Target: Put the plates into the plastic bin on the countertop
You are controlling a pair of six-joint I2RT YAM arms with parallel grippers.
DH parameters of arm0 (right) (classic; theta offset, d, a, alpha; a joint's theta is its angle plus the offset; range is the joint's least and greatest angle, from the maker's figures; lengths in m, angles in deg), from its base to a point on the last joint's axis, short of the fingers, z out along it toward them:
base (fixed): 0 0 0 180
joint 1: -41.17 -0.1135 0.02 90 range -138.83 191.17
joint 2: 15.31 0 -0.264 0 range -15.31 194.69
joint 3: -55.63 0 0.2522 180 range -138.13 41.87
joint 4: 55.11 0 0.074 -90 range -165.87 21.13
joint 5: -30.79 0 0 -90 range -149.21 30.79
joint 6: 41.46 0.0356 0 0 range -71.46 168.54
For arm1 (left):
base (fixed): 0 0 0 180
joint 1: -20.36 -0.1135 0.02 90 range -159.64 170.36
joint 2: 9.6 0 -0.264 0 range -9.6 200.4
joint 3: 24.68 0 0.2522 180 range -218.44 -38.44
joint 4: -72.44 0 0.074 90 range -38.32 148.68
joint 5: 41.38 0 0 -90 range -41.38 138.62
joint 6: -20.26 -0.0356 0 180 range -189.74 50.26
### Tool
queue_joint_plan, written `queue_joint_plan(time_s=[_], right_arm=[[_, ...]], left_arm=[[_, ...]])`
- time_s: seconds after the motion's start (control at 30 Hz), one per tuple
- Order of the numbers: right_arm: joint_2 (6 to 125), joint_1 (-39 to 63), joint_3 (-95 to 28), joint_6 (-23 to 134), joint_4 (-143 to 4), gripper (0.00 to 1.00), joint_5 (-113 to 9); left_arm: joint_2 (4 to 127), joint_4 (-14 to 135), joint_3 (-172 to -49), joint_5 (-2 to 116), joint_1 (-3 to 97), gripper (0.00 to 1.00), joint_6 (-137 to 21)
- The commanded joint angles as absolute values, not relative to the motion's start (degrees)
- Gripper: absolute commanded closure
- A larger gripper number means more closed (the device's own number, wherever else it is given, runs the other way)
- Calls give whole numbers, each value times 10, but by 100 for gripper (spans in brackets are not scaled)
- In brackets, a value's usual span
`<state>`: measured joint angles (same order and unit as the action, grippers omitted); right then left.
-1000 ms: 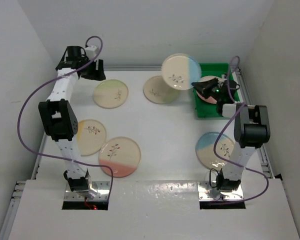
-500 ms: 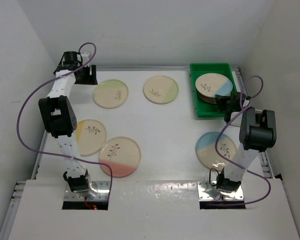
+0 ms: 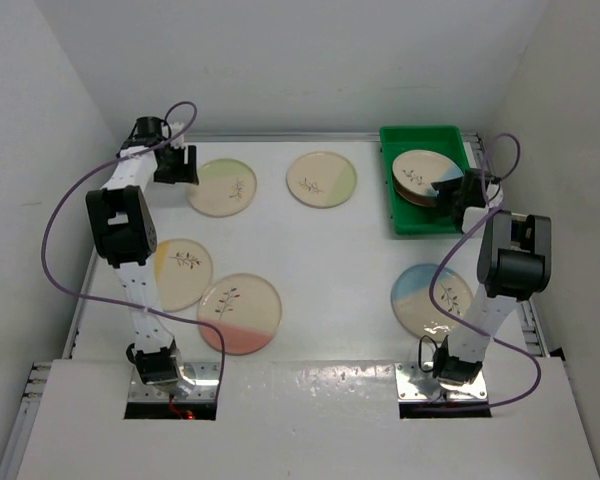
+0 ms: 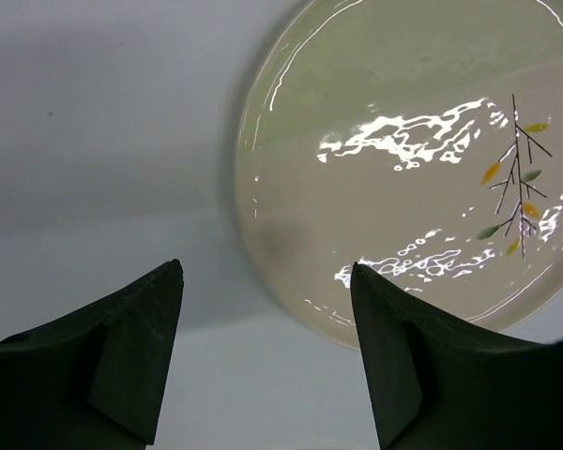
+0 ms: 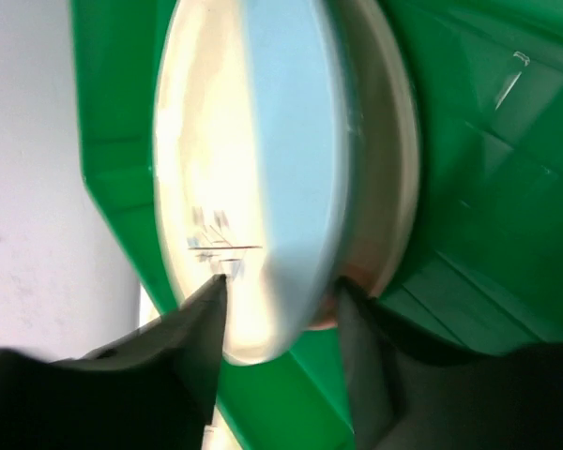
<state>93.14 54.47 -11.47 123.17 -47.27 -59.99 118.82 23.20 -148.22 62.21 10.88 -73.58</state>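
The green plastic bin (image 3: 424, 224) stands at the back right of the white countertop (image 3: 320, 250). In it a blue-segment plate (image 3: 423, 170) (image 5: 253, 159) lies tilted on another plate (image 5: 399, 141). My right gripper (image 3: 451, 187) (image 5: 280, 283) is open at the bin's right side. Its fingers straddle the top plate's near rim with slack. My left gripper (image 3: 176, 166) (image 4: 267, 267) is open and empty, low over the countertop at the left rim of a green-segment plate (image 3: 222, 187) (image 4: 403, 178).
More plates lie flat on the countertop: a green-segment one (image 3: 322, 179) at the back centre, a yellow one (image 3: 180, 272) and a pink one (image 3: 240, 312) at front left, a blue one (image 3: 428, 298) at front right. White walls close in left, right and behind.
The right gripper carried the blue-segment plate from mid-air over the countertop into the bin, then spread its jaws. The left gripper shifted a little toward the green-segment plate.
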Motion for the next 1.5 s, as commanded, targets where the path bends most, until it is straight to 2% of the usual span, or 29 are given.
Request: queue_joint_plan(time_s=[0.0,0.3,0.5,0.57,0.6,0.63,0.7,0.73,0.83,0.87,0.97,1.0,1.17,1.47], right_arm=[[926,535,-178,1175,-519,49,-603],[910,529,-219,1117,-621,49,-661],[869,495,-248,1031,-687,43,-726],[845,484,-237,1001,-680,43,-726],[839,479,-236,986,-667,43,-726],[830,472,-235,968,-665,43,-727],[816,458,-241,937,-667,43,-730],[808,447,-244,927,-668,43,-735],[802,417,-268,807,-674,39,-698],[813,416,-306,787,-683,36,-596],[871,378,-380,708,-766,31,-462],[896,356,-414,695,-819,28,-363],[1003,233,-505,606,-898,20,-328],[1127,202,-529,752,-764,19,-237]], left_arm=[[1201,239,-1501,629,103,26,-737],[1251,239,-1512,598,108,26,-732],[1279,239,-1512,614,113,26,-726],[1287,231,-1518,614,113,33,-726],[1297,231,-1518,629,113,41,-726],[1303,220,-1531,643,113,58,-726],[1327,178,-1551,679,113,79,-746],[1334,160,-1561,714,113,100,-755],[1326,111,-1554,765,113,100,-808],[1314,111,-1543,772,113,100,-823],[1259,111,-1524,784,124,100,-886],[1245,111,-1523,789,135,100,-918],[1143,111,-1531,832,182,100,-988],[1079,111,-1497,839,243,100,-1016]])
